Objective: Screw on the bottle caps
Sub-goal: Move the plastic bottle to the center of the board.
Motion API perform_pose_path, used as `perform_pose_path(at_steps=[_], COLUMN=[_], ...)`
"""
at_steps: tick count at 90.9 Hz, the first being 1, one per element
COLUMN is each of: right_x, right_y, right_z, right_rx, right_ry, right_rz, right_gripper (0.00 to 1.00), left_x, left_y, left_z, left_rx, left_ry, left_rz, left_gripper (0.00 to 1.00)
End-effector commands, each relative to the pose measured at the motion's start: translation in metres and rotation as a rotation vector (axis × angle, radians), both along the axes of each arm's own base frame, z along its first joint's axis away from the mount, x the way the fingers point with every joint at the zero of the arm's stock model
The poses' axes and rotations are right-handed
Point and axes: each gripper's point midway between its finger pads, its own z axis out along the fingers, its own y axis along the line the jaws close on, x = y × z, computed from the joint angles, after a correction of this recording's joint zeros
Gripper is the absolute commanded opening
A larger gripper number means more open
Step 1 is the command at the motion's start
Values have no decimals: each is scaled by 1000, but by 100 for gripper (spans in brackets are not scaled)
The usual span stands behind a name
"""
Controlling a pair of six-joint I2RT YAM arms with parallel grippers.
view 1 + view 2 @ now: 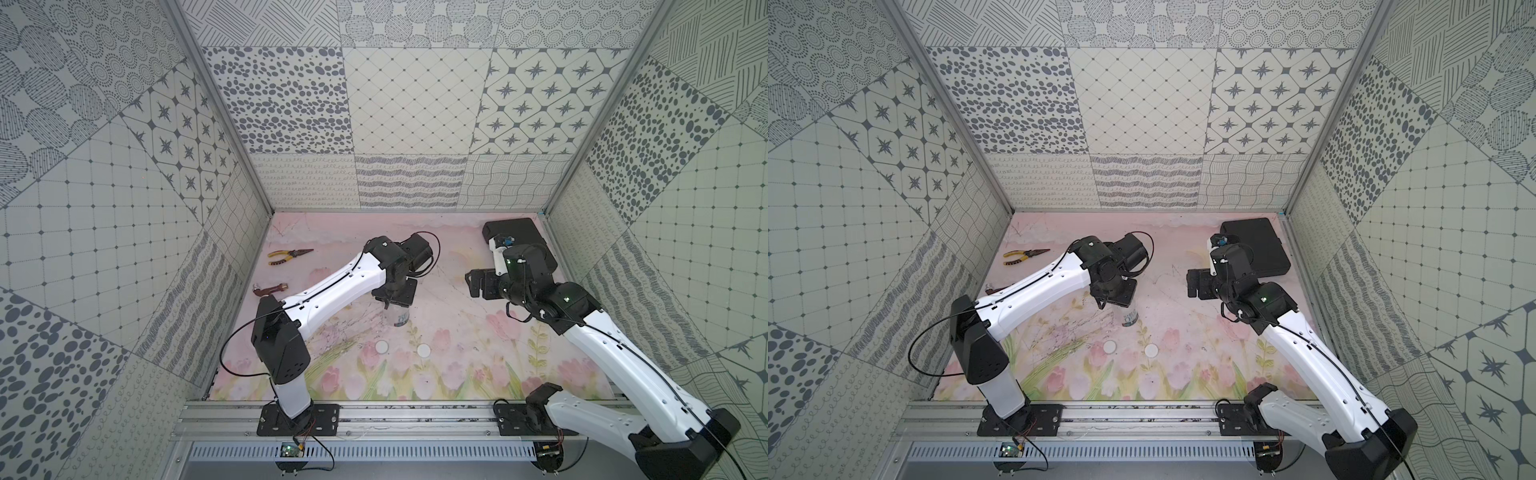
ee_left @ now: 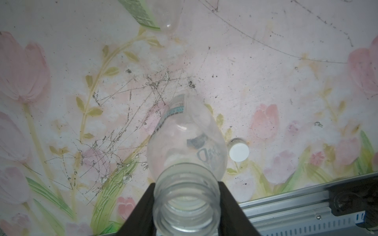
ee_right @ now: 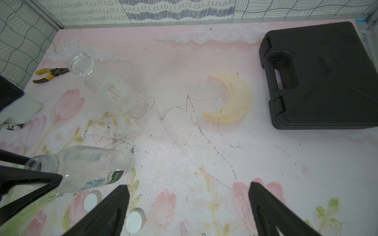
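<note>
Gripped this high, on the threaded neck, the shorter bottle (image 2: 187, 141) may leave a cap little room — or twist in the grip once turning starts. The left hand (image 2: 186, 183) is pinched narrow on that neck; the right hand (image 3: 189, 189) gapes wide and empty. On the worktop (image 1: 457, 332), the first cap (image 1: 381, 347) lies at seven o'clock of the bottle, the second cap (image 1: 424, 350) at five; the taller bottle (image 3: 108, 85) is uncapped.

floral tabletop (image 1: 457, 332) | white caps (image 1: 381, 347) (image 1: 423, 350) | pliers (image 1: 289, 254) | hammer (image 1: 270, 289) | black case (image 3: 319, 77) | slim bottle (image 3: 106, 85)
</note>
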Motion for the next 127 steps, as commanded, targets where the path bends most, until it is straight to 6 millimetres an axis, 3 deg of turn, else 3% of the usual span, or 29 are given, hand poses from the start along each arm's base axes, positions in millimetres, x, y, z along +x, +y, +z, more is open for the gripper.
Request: perform_pose_path(at_steps=[1, 29, 64, 99, 127], right_x=[-2, -8, -10, -12, -13], right_y=[-10, -28, -29, -31, -27], right_z=[5, 7, 5, 5, 9], right_rx=[-7, -3, -2, -6, 0], right_ry=[-28, -51, -48, -52, -49], right_rz=[-49, -143, -142, -136, -115], right_gripper=[97, 97, 97, 97, 97], left_x=[0, 0, 4, 1, -3], left_y=[-25, -53, -49, -55, -48], left_z=[1, -9, -24, -25, -3], left_rx=[-6, 3, 59, 14, -59], left_ry=[-24, -15, -21, -16, -83], left_rz=[-27, -72, -81, -74, -71], left_gripper=[43, 43, 46, 63, 93])
